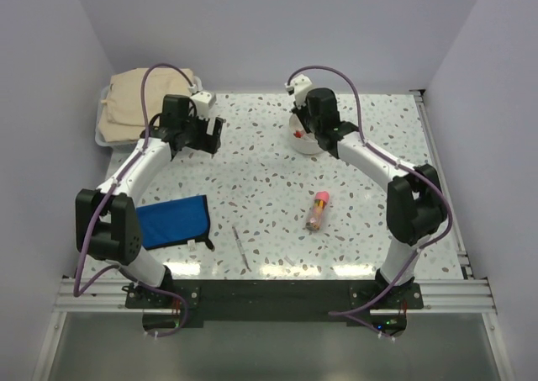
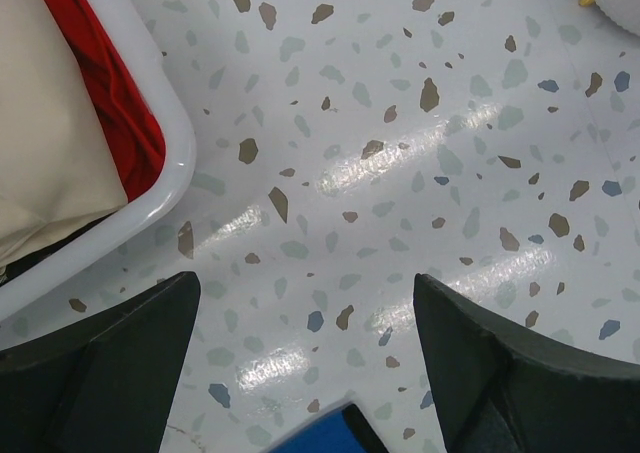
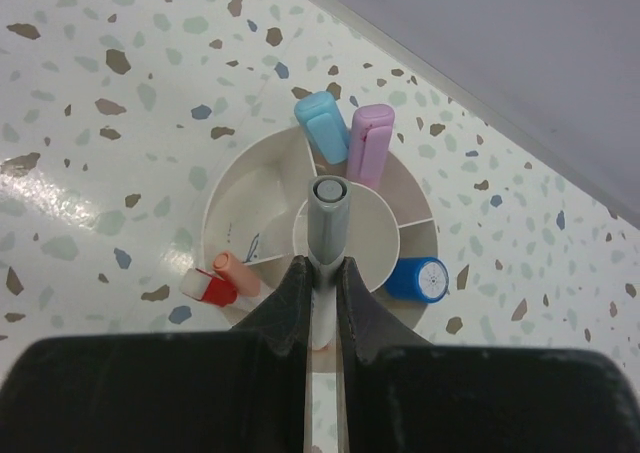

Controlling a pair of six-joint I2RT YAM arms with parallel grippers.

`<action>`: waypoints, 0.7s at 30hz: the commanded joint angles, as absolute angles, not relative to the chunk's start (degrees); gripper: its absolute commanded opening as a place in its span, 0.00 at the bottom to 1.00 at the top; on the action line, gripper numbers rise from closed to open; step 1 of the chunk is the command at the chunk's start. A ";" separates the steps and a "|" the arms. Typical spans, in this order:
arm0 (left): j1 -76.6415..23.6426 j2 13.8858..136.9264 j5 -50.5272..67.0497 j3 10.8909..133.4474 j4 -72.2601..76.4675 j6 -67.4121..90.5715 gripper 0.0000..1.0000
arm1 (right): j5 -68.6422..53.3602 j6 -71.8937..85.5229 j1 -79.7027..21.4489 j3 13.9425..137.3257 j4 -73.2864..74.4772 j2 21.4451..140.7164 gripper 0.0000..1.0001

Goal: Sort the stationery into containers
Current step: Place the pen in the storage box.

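My right gripper point(image 1: 304, 129) point(image 3: 322, 265) is shut on a grey-capped pen point(image 3: 327, 213), held upright over the centre well of the round white cup point(image 1: 301, 144) point(image 3: 207, 208). The cup's outer wells hold a light-blue marker point(image 3: 320, 125), a lilac-pink marker point(image 3: 368, 141), a blue-capped stick point(image 3: 417, 279) and a peach and a red-and-white item point(image 3: 212, 283). My left gripper point(image 1: 204, 137) point(image 2: 305, 283) is open and empty above bare table, beside the white bin point(image 1: 102, 139) point(image 2: 170, 123). A pink-red tube point(image 1: 318, 210) and a slim silver pen point(image 1: 241, 247) lie on the table.
The bin holds folded beige cloth point(image 1: 143, 102) over something red point(image 2: 110, 83). A flat blue pouch point(image 1: 172, 221) lies at the near left; a blue corner point(image 2: 310, 435) shows under my left gripper. Walls close in the table on three sides.
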State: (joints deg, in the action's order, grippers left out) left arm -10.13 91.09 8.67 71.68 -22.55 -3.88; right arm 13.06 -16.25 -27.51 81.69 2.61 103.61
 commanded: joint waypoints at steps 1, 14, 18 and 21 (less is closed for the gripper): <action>-9.84 91.84 9.84 74.09 -19.07 -2.90 0.92 | 13.71 -18.02 -27.60 84.99 2.02 104.41 0.00; -9.93 91.76 10.02 73.65 -18.28 -2.37 0.92 | 14.32 -17.23 -27.60 83.23 4.57 105.47 0.00; -10.19 91.58 10.02 73.21 -18.02 -2.37 0.92 | 15.82 -16.35 -27.60 83.93 6.76 105.29 0.33; -10.28 91.41 10.19 72.86 -17.58 -2.29 0.92 | 16.00 -14.86 -27.68 84.37 9.22 104.24 0.39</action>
State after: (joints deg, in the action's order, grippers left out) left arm -10.15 92.03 8.86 71.68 -20.40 -3.57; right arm 14.35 -16.56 -27.38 82.41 6.42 106.39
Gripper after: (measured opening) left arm 0.922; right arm 0.368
